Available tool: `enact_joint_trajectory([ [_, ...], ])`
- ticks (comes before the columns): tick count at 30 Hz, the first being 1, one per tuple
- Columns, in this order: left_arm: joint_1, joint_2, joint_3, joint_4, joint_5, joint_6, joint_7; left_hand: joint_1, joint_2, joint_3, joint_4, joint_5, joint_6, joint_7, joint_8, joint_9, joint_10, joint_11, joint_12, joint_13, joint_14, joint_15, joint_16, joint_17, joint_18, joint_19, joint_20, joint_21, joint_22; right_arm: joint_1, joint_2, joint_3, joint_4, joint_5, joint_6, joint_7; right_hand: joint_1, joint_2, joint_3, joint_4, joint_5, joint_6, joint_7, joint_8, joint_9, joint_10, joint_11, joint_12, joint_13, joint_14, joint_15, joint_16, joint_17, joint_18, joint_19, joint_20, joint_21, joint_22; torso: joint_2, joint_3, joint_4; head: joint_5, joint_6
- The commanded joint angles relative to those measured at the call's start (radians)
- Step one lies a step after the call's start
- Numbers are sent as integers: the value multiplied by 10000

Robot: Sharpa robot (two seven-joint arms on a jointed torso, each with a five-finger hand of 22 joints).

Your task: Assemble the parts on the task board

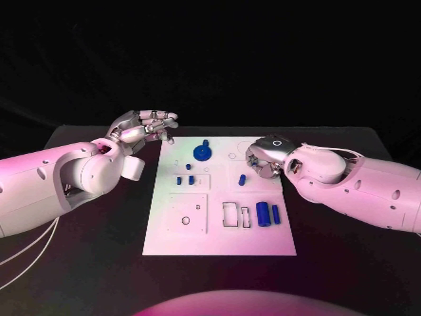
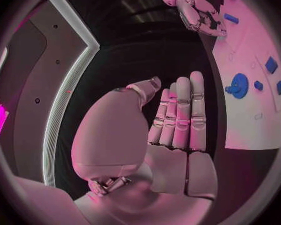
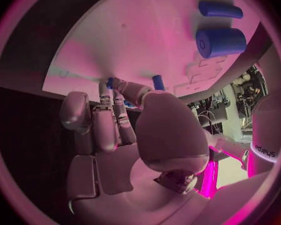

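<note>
The white task board [image 1: 220, 227] lies in the middle of the table. On it are a blue gear [image 1: 202, 153], small blue pegs [image 1: 185, 179], a thick blue cylinder [image 1: 263, 212] and a thin one [image 1: 275, 213]. My left hand [image 1: 144, 125] hovers off the board's far left corner; in the left wrist view its fingers [image 2: 181, 115] lie straight and hold nothing. My right hand [image 1: 266, 159] is over the board's far right edge. In the right wrist view its curled fingers and thumb [image 3: 125, 90] pinch a small blue part [image 3: 109, 82], and another peg [image 3: 158, 81] stands just beyond.
The board has empty recesses: a square plate [image 1: 188, 212] near the left and slots [image 1: 229, 214] beside the cylinders. Black table [image 1: 97, 217] surrounds the board on all sides. Both white forearms reach in along the board's flanks.
</note>
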Motion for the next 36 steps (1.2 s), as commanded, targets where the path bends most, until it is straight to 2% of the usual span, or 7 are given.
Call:
enact_joint_trajectory([
  [1, -3, 26, 6, 22, -352, 410, -185, -90, 25, -93, 8, 4, -108, 8, 79, -14, -129, 11, 91, 20, -133, 6, -64, -24, 26, -39, 67, -103, -54, -90, -65, -64, -21, -288, -377, -251, 172, 313, 266, -165, 55, 80, -27, -56, 19, 757, -665, -32, 111, 281, -93, 60, 3, -166, 86, -8, 92, 70, -2, -3, 5, 2, -2],
  [8, -4, 45, 5, -1, -467, 597, -341, 6, 107, -57, -64, 11, -155, 17, 125, -20, -194, 18, 148, 28, -185, 8, -87, -37, 37, -43, 74, -146, -86, -83, -133, -49, 36, -181, -978, -176, 153, 340, 480, -212, -43, 90, -21, -122, 32, 807, -664, -151, 112, 294, -105, 102, 51, -214, 183, -10, 336, 277, -11, -10, -6, -3, 28],
  [12, -5, 64, 5, -6, -516, 711, -417, -6, 102, -68, -65, 8, -176, 28, 131, -24, -220, 29, 157, 27, -199, 17, -94, -41, 35, -46, 79, -155, -92, -64, -206, -23, 89, -48, -1385, -91, 151, 341, 493, -215, -65, 97, -25, -123, 36, 818, -666, -158, 114, 295, -105, 105, 53, -220, 196, -9, 365, 301, -13, -2, 5, 18, 34],
  [20, -15, 87, 5, -28, -546, 793, -476, -28, 92, -91, -71, 8, -221, 44, 144, -33, -272, 46, 181, 27, -230, 34, -107, -50, 31, -58, 91, -181, -109, 44, -448, 45, 416, 542, -1810, 171, 150, 333, 507, -226, -72, 107, -29, -125, 41, 832, -670, -167, 117, 292, -106, 100, 40, -216, 186, -10, 360, 302, -21, -4, -5, 28, 70],
  [27, -20, 101, 4, -55, -551, 830, -490, -42, 93, -101, -70, 8, -247, 52, 152, -38, -301, 55, 193, 27, -245, 42, -114, -54, 30, -65, 98, -197, -119, 178, -787, 108, 926, 1259, -1991, 393, 158, 324, 526, -244, -67, 107, -29, -132, 44, 833, -671, -184, 117, 294, -111, 107, 48, -218, 189, -10, 375, 318, 2, -4, -12, 53, 86],
  [32, -22, 108, 4, -86, -551, 833, -483, -42, 93, -101, -70, 8, -247, 52, 152, -38, -301, 55, 193, 27, -245, 42, -114, -54, 30, -65, 98, -197, -119, 217, -950, 138, 1443, 1876, -2017, 612, 162, 325, 539, -252, -59, 109, -27, -136, 46, 835, -670, -194, 118, 294, -118, 111, 54, -217, 180, -6, 367, 317, -2, -4, -22, 146, 82],
  [36, -22, 127, 4, -106, -547, 823, -443, -51, 93, -108, -69, 9, -266, 58, 157, -42, -322, 61, 203, 27, -255, 48, -119, -58, 30, -69, 103, -209, -127, 215, -887, 147, 1931, 2281, -1876, 802, 164, 325, 554, -260, -53, 102, -22, -147, 46, 827, -665, -214, 116, 296, -119, 119, 65, -213, 169, -4, 359, 316, 8, -5, 6, 233, 65],
])
